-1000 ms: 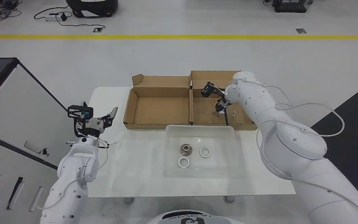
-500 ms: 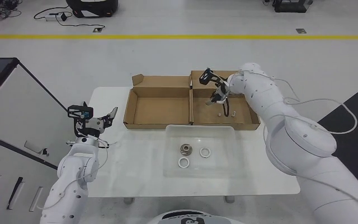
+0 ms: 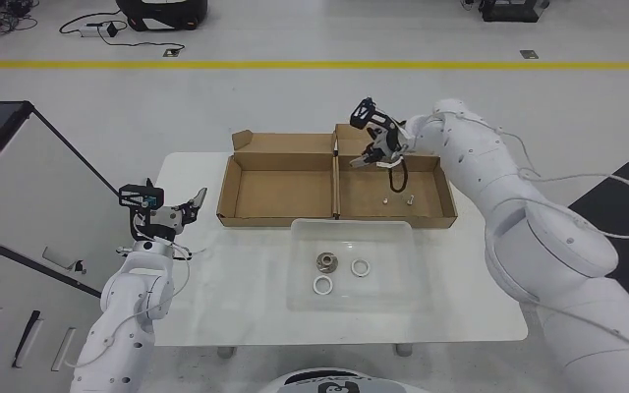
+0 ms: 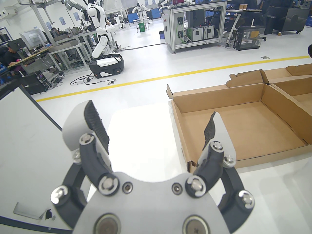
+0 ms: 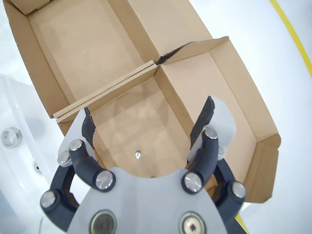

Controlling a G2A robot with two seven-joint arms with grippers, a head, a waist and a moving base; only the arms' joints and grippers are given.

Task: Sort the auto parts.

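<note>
A clear tray (image 3: 393,295) at the table's front holds a dark metal hub (image 3: 324,261) and two white rings (image 3: 361,266) (image 3: 322,285). Behind it stand two open cardboard boxes. The left box (image 3: 280,195) has nothing in it. The right box (image 3: 432,187) has two small bolts (image 3: 386,199) (image 3: 409,199) on its floor. My right gripper (image 3: 371,147) (image 5: 146,118) hangs open above the back of the right box, over one bolt (image 5: 138,155), holding nothing. My left gripper (image 3: 192,204) (image 4: 153,120) stands open at the table's left edge, facing the left box (image 4: 243,122).
The white table (image 3: 236,285) has free room left of the boxes and around the tray. A grey slanted panel (image 3: 49,187) stands off the table's left side. A yellow floor line (image 3: 295,65) runs behind the table.
My right gripper has risen out of the right box and drawn toward its back wall. A second bolt now shows on the floor where the gripper was. The left arm has not moved.
</note>
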